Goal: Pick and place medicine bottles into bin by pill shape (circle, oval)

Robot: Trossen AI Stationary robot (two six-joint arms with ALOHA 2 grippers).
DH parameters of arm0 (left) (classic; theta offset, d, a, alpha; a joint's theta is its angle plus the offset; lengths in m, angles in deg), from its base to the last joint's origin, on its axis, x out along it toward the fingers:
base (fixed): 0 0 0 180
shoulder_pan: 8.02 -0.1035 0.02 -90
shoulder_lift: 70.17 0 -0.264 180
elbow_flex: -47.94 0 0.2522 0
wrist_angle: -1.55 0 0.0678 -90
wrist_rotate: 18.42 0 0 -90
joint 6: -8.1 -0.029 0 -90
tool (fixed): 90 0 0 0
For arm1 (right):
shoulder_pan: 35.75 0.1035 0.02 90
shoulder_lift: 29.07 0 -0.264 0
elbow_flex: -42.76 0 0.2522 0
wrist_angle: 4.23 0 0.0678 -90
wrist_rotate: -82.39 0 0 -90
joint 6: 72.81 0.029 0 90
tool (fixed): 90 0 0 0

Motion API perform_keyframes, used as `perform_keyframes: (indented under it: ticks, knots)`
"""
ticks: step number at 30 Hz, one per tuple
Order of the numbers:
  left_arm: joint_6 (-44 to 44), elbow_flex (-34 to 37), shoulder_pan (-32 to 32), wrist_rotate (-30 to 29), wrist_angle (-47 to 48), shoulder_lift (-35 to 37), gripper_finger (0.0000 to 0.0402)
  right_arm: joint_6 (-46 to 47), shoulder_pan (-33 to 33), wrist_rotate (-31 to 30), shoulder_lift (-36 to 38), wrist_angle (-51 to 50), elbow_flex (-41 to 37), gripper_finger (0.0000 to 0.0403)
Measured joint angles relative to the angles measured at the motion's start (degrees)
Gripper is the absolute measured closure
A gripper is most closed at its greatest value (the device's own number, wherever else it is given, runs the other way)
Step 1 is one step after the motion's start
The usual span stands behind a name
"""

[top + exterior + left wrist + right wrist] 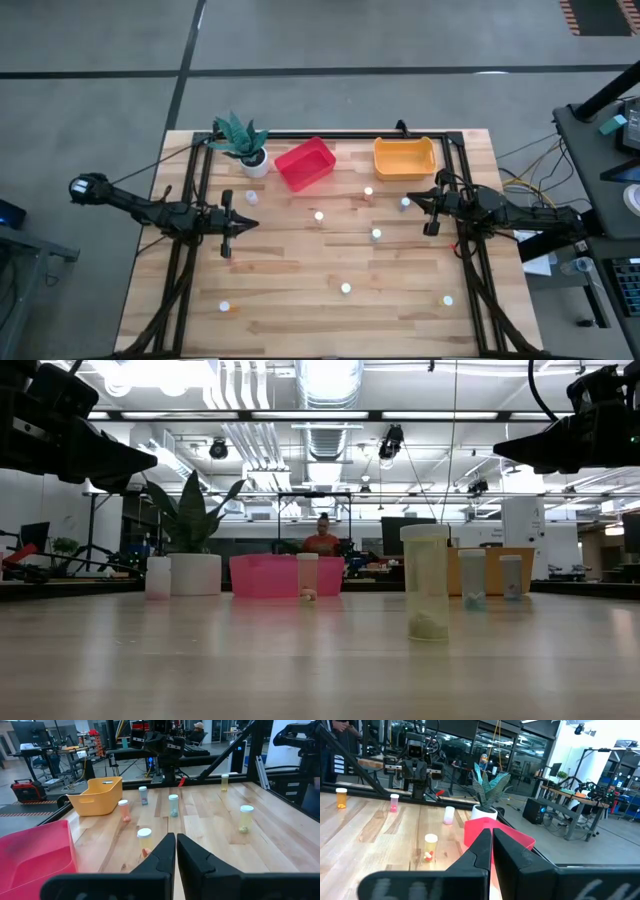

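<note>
Several tiny bottles with white caps stand upright and scattered on the wooden table [300,270], among them one near the plant [250,197], one at mid-table [319,215] and one by my right gripper [405,203]. My left gripper [240,222] is shut and empty at the table's left, held above the wood. Its fingers [176,845] point toward a yellowish bottle [144,837]. My right gripper [425,207] is shut and empty at the right, also held high [491,840]. In the low view the nearest bottle [427,580] has a clear yellowish body.
A red bin [304,163] and an orange bin [405,157] stand at the far edge. A white pot with a green plant [248,148] stands at the far left. A black frame [190,200] rims the table. A person [322,538] sits in the room beyond.
</note>
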Motion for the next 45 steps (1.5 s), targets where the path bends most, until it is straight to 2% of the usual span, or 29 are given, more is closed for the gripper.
perform_keyframes:
  ticks: [28,31,32,34,36,38,40,45]
  knots:
    - [-0.4,0.0,0.0,-1.4,-1.9,0.1,0.0402,0.0,0.0,0.0,0.0,0.0,0.0,0.0394]
    - [4.8,0.0,0.0,-1.3,-6.0,-0.4,0.0402,0.3,0.0,-0.6,0.0,0.4,0.0,0.0394]
    - [10.2,0.0,0.0,-1.3,-8.8,-0.6,0.0402,2.7,0.0,-1.6,0.0,1.0,0.0,0.0394]
    - [19.5,0.0,0.0,-1.4,-13.7,-1.1,0.0402,16.3,0.0,-1.7,0.0,-0.3,0.0,0.0394]
    - [23.4,0.0,0.0,-1.3,-17.1,-1.4,0.0402,32.9,0.0,-1.5,-0.1,-0.9,0.0,0.0394]
    - [25.3,0.0,0.0,-1.3,-20.4,-2.0,0.0402,43.1,0.0,-1.6,0.0,-0.9,0.0,0.0394]
    - [25.2,0.0,0.0,-1.3,-23.9,-2.9,0.0402,47.5,0.0,-1.6,0.0,-1.0,0.0,0.0394]
    - [25.0,0.0,0.0,-1.3,-33.6,-5.7,0.0402,47.6,0.0,-1.6,0.0,-0.9,0.0,0.0394]
